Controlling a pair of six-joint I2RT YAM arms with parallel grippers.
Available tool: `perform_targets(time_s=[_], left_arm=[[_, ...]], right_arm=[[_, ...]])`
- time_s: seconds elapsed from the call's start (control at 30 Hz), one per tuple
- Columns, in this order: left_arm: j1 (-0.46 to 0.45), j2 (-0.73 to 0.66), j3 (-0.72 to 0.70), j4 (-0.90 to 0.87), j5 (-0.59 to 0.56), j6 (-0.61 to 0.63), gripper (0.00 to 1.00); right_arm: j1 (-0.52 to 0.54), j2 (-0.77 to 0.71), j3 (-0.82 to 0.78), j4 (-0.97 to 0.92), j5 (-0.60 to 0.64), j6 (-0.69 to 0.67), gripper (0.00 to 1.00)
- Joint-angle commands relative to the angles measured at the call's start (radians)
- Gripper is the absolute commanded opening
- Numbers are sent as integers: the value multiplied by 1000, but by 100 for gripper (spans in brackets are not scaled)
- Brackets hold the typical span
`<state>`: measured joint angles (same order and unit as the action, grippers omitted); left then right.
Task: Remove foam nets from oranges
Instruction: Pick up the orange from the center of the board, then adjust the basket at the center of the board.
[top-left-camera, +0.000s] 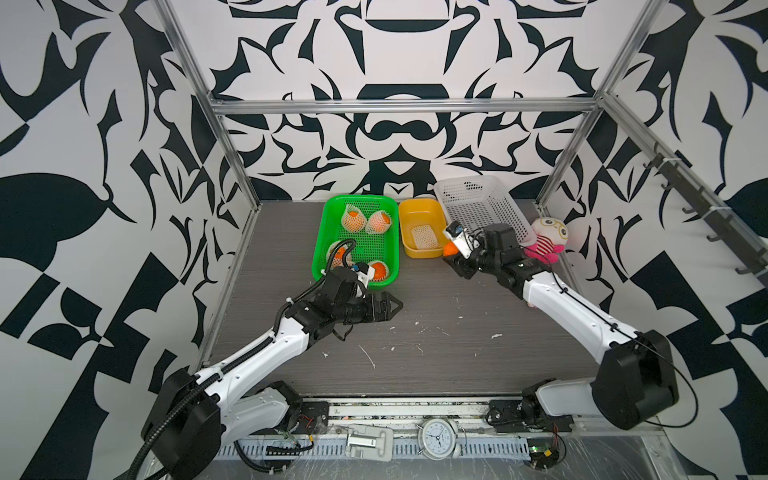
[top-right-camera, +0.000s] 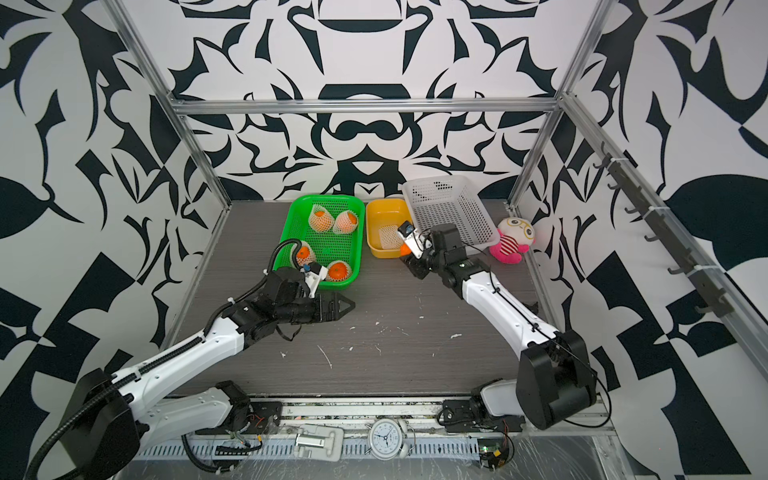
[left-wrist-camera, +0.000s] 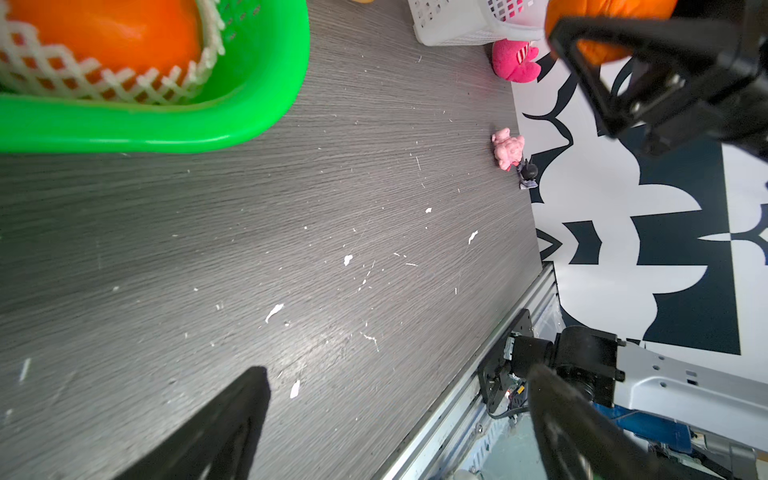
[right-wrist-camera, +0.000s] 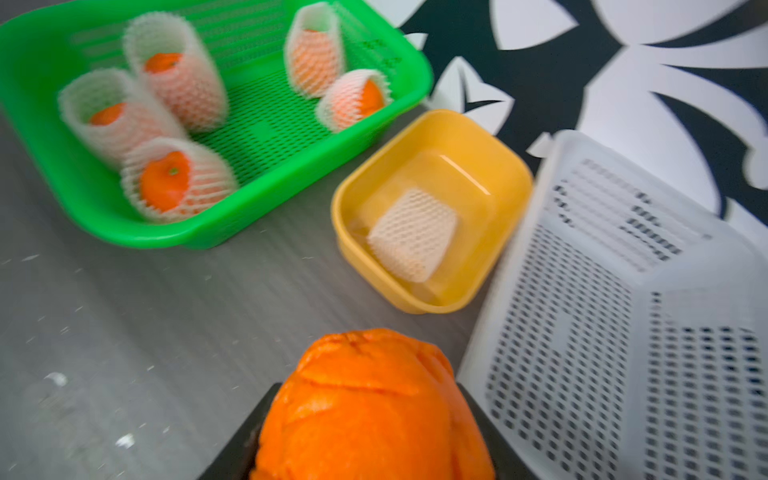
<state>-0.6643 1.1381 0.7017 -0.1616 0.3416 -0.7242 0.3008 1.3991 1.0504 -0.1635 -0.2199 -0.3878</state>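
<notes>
My right gripper (top-left-camera: 453, 257) is clamped on a bare orange (right-wrist-camera: 374, 407), hanging just off the near corner of the yellow tub (top-left-camera: 419, 202). One flattened foam net (top-left-camera: 424, 237) lies in that tub.

I judge the next move to be dropping this fruit into the white basket (top-left-camera: 465, 181), which looks empty. In both top views, with the far wall at 12, the basket sits at about 1 o'clock from the orange and close by. Its long axis runs roughly from 11 to 5. The right arm is much the nearer one, so a short lift and a reach toward 1 o'clock should clear the rim.

My left gripper (top-left-camera: 395, 306) has its jaws wide apart with nothing between them. It hovers over the tabletop (top-left-camera: 436, 353) just at 6 o'clock from the green tray (top-left-camera: 360, 197).

The right wrist view, though blurred, shows five netted oranges (right-wrist-camera: 174, 178) in the tray. In both top views I count only four, because the left arm's wrist and cable cover part of the tray. The left wrist view confirms bare tabletop between its fingers (left-wrist-camera: 232, 428).
</notes>
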Motion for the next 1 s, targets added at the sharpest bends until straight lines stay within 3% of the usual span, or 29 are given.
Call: perform_targets(time_s=[0.0, 0.2, 0.43, 0.97], left_arm=[[-2, 27, 54, -12, 34, 25, 100], [-1, 29, 59, -7, 20, 32, 100], [0, 41, 58, 5, 22, 34, 100], [0, 42, 29, 40, 37, 19, 100]], right_arm=[[-77, 89, 132, 1, 56, 58, 31], [-172, 314, 349, -89, 83, 30, 29], [-203, 525, 530, -224, 88, -6, 28], [-194, 463, 414, -217, 63, 12, 26]])
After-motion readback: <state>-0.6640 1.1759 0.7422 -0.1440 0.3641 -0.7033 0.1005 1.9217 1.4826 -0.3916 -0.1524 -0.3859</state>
